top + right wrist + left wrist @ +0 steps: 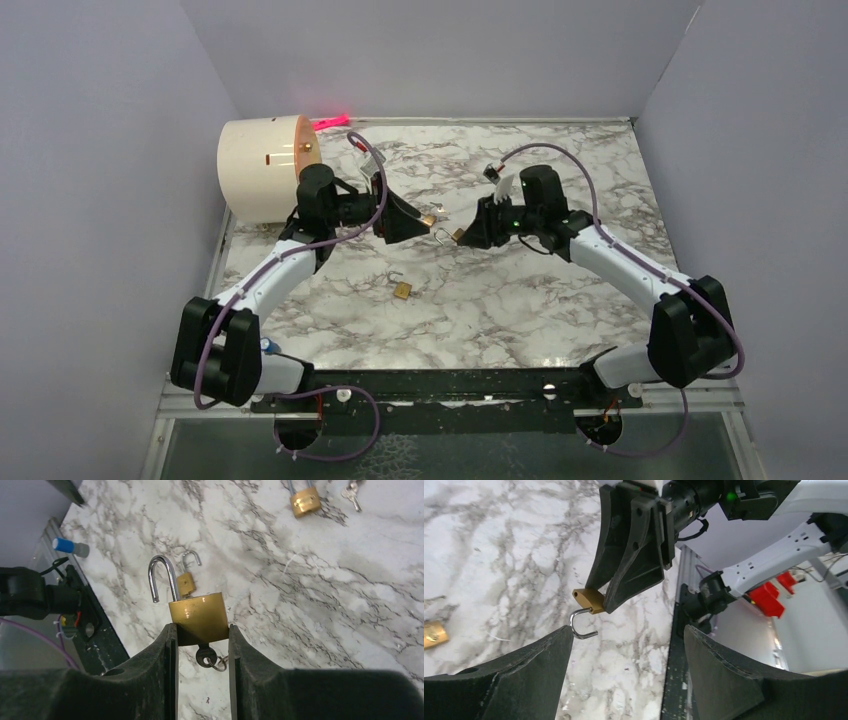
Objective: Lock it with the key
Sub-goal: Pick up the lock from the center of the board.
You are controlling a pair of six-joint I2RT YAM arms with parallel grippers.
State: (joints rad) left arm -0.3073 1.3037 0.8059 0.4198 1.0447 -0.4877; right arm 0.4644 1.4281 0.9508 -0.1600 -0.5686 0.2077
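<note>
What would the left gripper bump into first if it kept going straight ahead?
Most likely the open padlock held up by the right gripper: its hooked shackle hangs just ahead of the open left gripper. Depth is hard to judge.

Bright, even light falls on the desk [520, 300], with soft shadows. The padlock [196, 617] in the right hand [202, 630] glints; the hand's near edges blur.

Foreground, lower edge: the left fingers [499, 680], black, spread wide, holding nothing. Above: the right fingers [634, 555], black, clamped on a brass padlock [586, 597], its steel shackle [580, 626] swung open, hanging just beside one left fingertip. Left edge: second brass padlock [433, 634], lying on the marble table [499, 545]. Right side: black rail [674, 655] along the table's edge.
</note>
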